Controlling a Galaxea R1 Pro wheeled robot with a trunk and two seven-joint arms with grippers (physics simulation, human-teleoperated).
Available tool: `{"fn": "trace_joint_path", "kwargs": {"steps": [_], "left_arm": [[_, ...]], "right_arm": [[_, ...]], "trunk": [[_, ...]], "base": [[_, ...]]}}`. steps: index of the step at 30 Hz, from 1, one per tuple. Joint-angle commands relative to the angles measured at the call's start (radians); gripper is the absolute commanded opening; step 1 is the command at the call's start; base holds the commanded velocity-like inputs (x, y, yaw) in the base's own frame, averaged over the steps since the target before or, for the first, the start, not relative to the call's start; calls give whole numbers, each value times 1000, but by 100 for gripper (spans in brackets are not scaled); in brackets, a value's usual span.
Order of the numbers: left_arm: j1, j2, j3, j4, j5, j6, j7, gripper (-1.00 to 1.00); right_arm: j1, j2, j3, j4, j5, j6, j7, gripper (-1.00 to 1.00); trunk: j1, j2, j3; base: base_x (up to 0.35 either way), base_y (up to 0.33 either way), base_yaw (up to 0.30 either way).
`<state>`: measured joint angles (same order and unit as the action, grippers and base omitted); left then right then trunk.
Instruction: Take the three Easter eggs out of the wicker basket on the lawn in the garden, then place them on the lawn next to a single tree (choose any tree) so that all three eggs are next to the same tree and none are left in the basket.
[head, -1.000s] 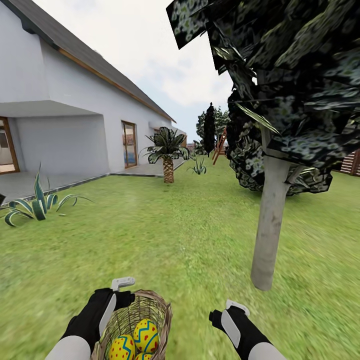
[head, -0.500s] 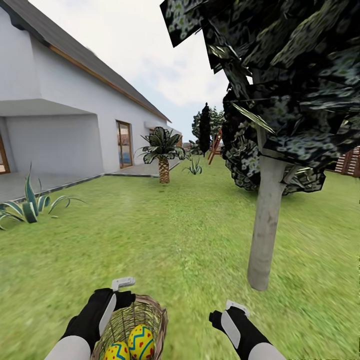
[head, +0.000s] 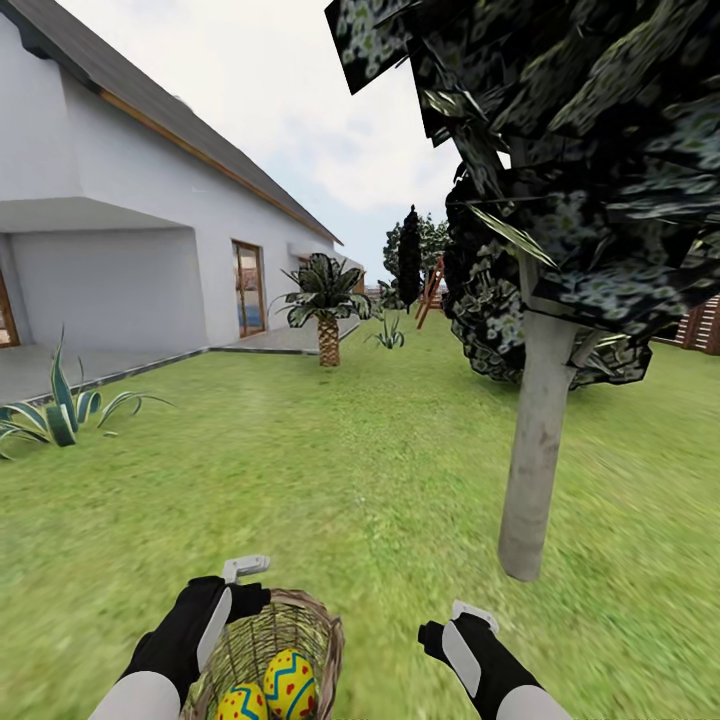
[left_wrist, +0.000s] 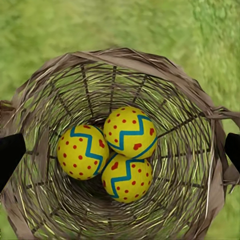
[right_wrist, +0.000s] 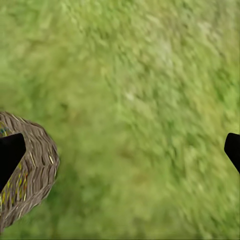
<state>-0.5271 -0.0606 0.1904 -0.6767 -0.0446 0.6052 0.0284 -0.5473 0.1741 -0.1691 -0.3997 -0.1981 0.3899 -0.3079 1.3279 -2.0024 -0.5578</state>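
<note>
Right now the left gripper (head: 240, 590) is at the basket (head: 300, 625) rim, jaws spread wide over it w/ rim between them. All three eggs (left_wrist: 117, 152) sit touching at basket bottom. Right gripper (head: 455, 622) is spread, empty, over lawn (head: 380, 480). Tree (head: 535, 450) stands near, ahead-right.

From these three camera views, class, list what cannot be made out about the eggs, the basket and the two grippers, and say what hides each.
- Third egg: head view's bottom edge cuts it off; the left wrist view shows all three.
- Basket base: below the head view's bottom edge, so whether it rests on the lawn is unclear.
- Left gripper: whether it grips the basket's rim; the left wrist view's edges cut off part of the fingers.
- Right gripper: fingertips cut by the right wrist view's edges.
</note>
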Motion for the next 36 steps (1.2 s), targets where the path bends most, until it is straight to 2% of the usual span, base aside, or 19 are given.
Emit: {"fn": "trace_joint_path", "kwargs": {"steps": [1,36], "left_arm": [[-1,-1,5,-2,-4,5,-1,100],[-1,-6,0,-1,-15,-6,-1,100]], "right_arm": [[0,0,-1,-2,-11,3,-7,100],[0,0,-1,5,-11,3,-7,100]], "trunk": [[0,-1,-2],[0,-1,-58]], "base": [[0,16,0],[0,1,0]]}}
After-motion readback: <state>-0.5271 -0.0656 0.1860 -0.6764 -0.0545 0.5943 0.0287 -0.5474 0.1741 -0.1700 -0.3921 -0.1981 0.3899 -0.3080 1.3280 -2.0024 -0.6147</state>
